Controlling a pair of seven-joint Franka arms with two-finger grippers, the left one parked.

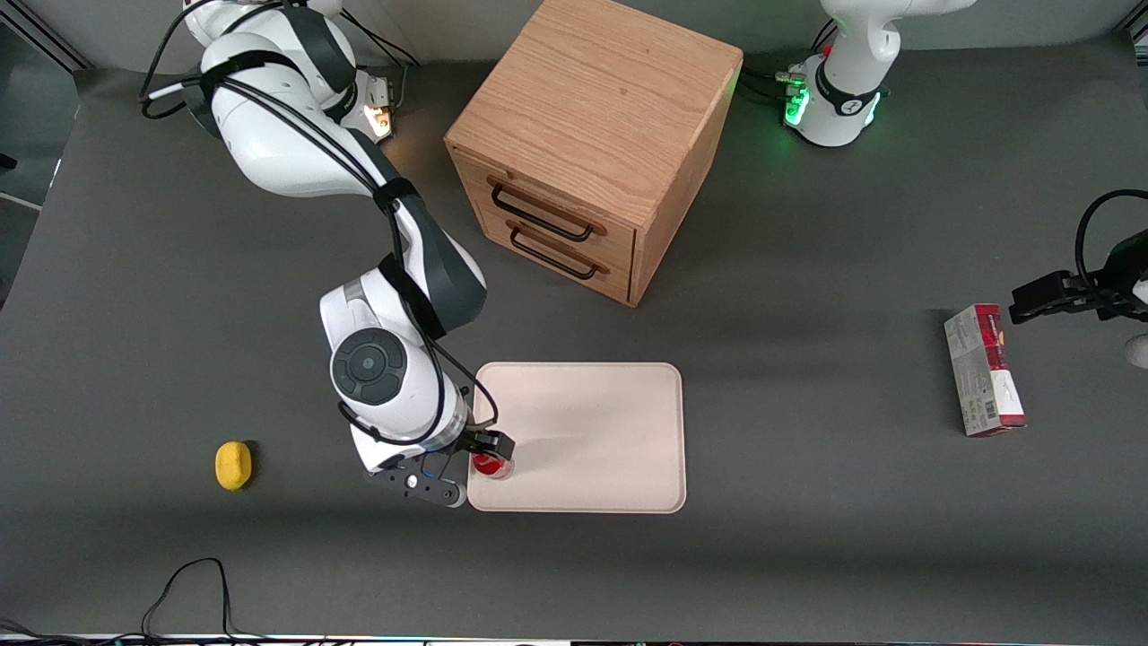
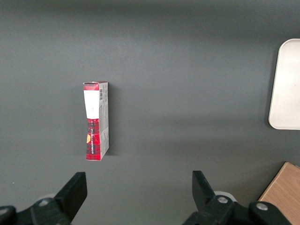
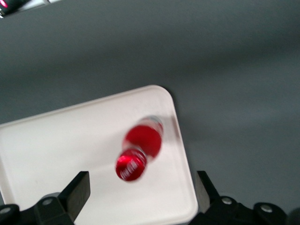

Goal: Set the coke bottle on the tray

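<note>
While I watch from the front camera, the coke bottle (image 1: 490, 464) stands upright on the tray (image 1: 592, 431), at its lower left corner in the frame. My gripper (image 1: 484, 453) hovers over it, fingers (image 3: 75, 194) spread wide apart, holding nothing, clear of the bottle.
</note>
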